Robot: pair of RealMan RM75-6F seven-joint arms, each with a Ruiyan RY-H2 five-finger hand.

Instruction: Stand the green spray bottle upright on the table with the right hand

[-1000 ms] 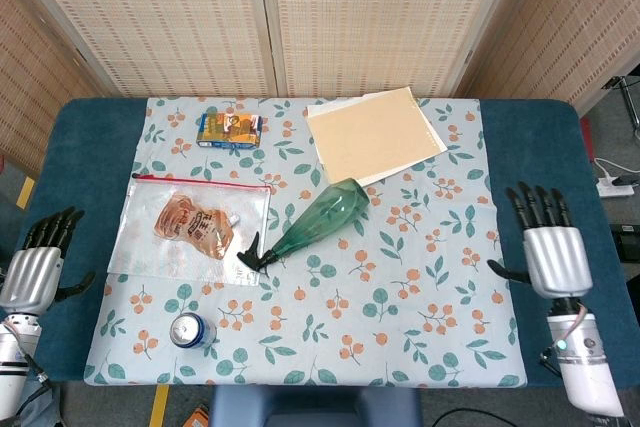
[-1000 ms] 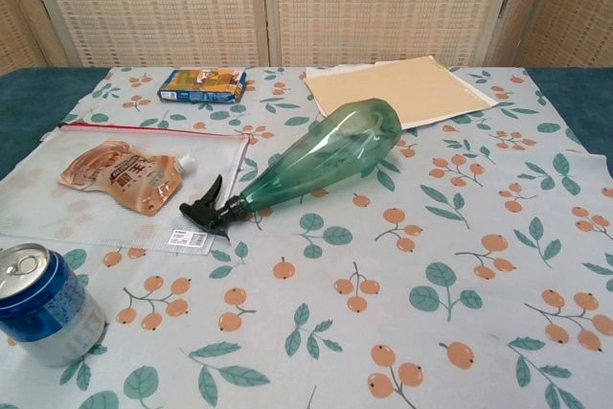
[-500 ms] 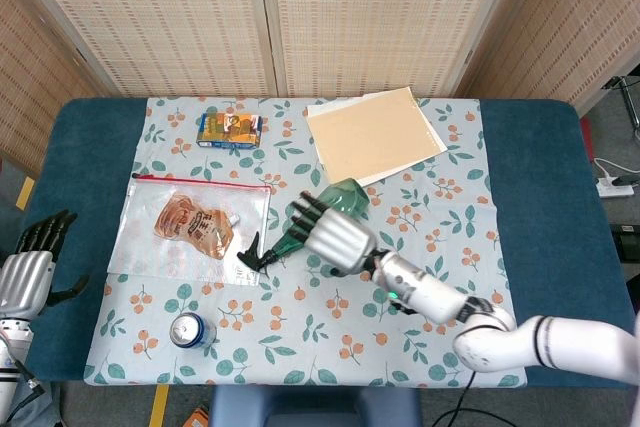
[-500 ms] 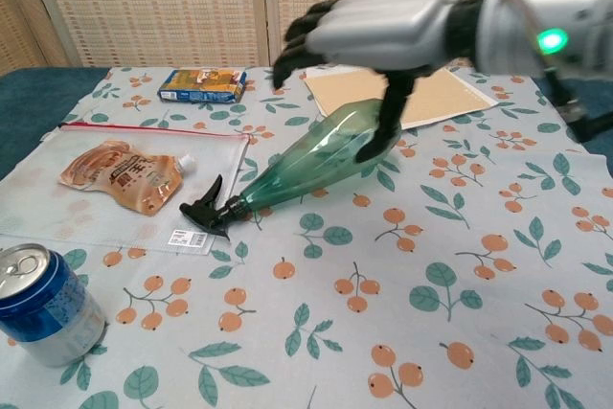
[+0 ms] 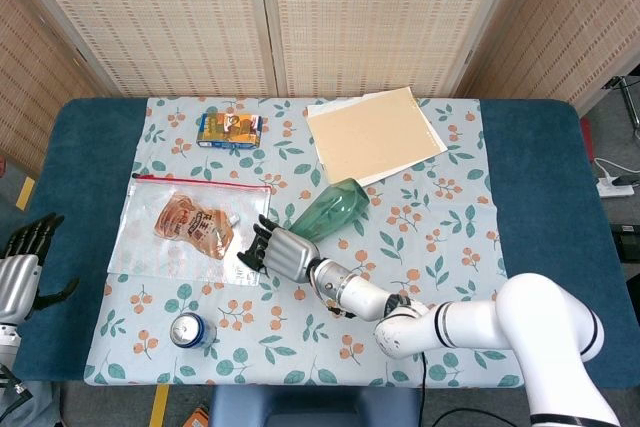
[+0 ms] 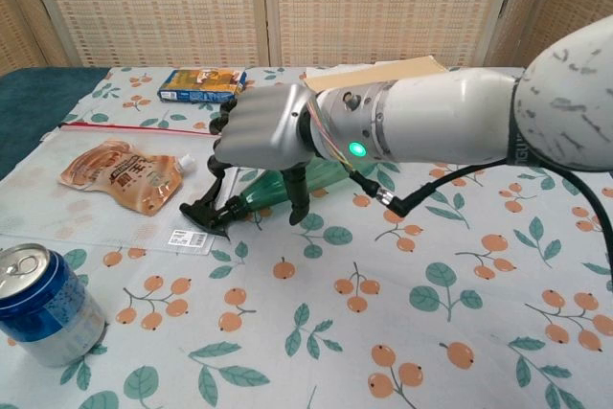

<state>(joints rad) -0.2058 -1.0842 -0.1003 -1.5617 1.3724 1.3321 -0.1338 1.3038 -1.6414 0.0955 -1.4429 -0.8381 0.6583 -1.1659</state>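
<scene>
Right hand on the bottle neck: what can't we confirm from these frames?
- Grip: in the chest view the right hand covers the green spray bottle at its neck; finger contact hidden.
- Head view: the hand hides the neck too.
- Left hand: cut off by the head view's edge.

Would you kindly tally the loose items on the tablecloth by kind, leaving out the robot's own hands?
Spray bottle: 1
Drink can: 1
Snack box: 1
Zip bag: 1
Pouch on the zip bag: 1
Tan folder on papers: 1
Total: 6
</scene>
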